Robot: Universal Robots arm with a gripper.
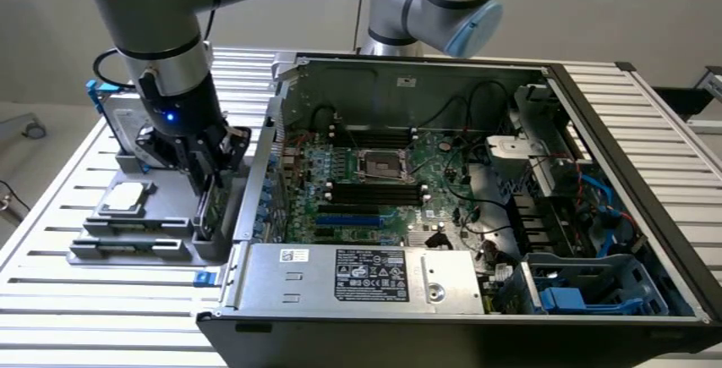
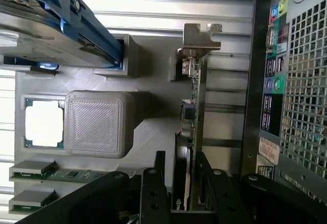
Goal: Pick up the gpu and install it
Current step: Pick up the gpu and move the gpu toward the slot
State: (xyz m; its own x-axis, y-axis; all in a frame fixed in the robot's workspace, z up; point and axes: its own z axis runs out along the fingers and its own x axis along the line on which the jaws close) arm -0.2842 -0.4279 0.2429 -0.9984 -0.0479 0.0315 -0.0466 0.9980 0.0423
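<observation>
The gpu [image 2: 195, 106] stands on edge in the gray fixture [image 2: 153, 122], at nine o'clock from the computer case [image 1: 395, 76]; your gripper [image 2: 184, 193] straddles it, fingers spread open.

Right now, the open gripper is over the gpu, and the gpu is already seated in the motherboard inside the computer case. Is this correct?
Not quite. The gripper is open over the gpu, but the gpu is not inside the computer case. It stands on edge in the grey tray beside the case, as the wrist view shows.
</observation>
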